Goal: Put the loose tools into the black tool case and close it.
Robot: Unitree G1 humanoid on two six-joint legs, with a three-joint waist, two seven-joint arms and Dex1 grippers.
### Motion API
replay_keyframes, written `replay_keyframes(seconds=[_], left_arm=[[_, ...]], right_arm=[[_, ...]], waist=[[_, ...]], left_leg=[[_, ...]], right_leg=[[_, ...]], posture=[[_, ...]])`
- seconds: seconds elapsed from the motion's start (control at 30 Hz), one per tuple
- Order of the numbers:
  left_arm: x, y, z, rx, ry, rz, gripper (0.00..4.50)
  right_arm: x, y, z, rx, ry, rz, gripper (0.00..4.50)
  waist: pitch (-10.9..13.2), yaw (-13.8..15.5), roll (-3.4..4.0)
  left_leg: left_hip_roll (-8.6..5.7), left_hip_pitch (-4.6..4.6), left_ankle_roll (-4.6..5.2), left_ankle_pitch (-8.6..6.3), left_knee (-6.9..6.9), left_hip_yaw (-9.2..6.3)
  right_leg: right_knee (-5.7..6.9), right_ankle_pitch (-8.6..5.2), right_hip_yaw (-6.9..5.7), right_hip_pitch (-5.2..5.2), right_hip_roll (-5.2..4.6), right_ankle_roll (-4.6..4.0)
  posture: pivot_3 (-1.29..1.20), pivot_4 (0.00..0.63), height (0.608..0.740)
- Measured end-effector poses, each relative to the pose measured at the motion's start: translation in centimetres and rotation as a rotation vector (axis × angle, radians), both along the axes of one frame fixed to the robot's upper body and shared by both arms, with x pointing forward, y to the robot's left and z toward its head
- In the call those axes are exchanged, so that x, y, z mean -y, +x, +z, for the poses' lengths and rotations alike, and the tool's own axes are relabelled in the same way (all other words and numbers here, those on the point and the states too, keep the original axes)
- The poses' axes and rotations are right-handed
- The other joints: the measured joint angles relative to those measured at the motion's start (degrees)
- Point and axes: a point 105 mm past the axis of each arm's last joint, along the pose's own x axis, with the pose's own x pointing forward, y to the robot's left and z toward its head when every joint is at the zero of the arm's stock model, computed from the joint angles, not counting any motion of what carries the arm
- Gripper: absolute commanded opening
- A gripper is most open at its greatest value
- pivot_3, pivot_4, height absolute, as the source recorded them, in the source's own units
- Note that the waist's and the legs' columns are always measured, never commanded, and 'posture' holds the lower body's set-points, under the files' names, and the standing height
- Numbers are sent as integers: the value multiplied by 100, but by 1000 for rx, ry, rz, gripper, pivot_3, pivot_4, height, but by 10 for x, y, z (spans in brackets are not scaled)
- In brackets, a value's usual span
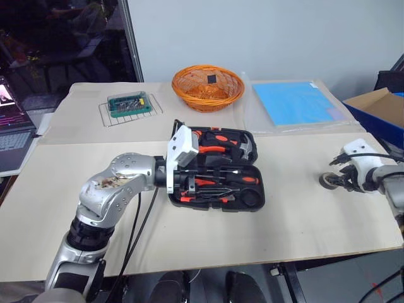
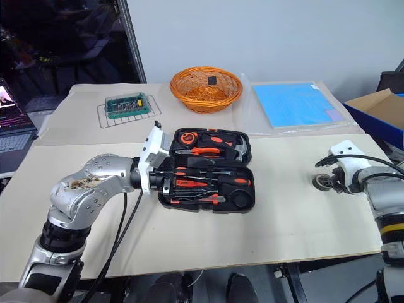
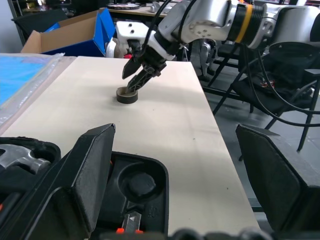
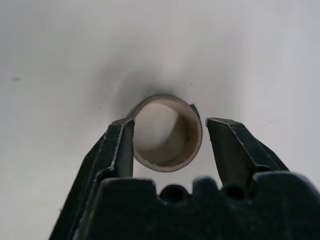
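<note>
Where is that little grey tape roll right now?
The tape roll lies on the table at the robot's right, well apart from the open tool case, between the right claw's two fingers.

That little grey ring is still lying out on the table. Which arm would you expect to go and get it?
The right. Its gripper is already down at the tape roll, fingers either side of it but not yet closed. The left gripper is over at the open tool case, far from the roll.
</note>
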Motion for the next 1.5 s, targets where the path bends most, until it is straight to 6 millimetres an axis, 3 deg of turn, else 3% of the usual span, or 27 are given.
replay_keyframes(seconds=[0.6,0.8,0.97,1.13,1.23,1.4,1.5], left_arm=[[-5,-1,-5,-6,11,25,4124],[-9,-2,-12,-23,17,33,4124],[-10,-3,-12,-13,14,25,4124],[-11,-4,-11,3,11,16,4124],[-11,-4,-12,2,13,13,4124],[-13,-5,-12,6,15,10,4124],[-14,-6,-16,-5,16,11,4124]], right_arm=[[-9,9,-2,-47,83,35,2517],[-11,2,29,10,74,82,2517],[-25,-12,13,-68,147,124,2517],[-27,-13,10,-76,140,124,2517],[-26,-12,-1,-98,132,102,1833],[-28,-10,-16,-124,138,105,181],[-30,-7,-12,-109,134,126,42]], waist=[[4,-51,1],[11,-4,12],[11,6,12],[11,5,12],[11,-1,12],[12,2,13],[12,2,13]], left_leg=[[0,11,-1,1,0,0],[1,10,-1,0,-2,0],[0,9,-1,0,-1,1],[1,10,-1,0,-1,1],[1,10,-1,0,-1,2],[0,10,-1,1,-1,4],[0,10,-1,0,-1,4]], right_leg=[[2,6,1,7,1,-6],[2,5,0,6,0,-7],[2,5,1,7,-3,-5],[2,-1,0,5,-3,4],[2,-1,-1,5,-2,4],[2,8,1,3,-2,-10],[1,7,0,4,-2,-9]], posture=[[0,150,740],[0,150,740],[0,150,740],[0,150,740],[0,150,740],[0,150,740],[0,150,740]])
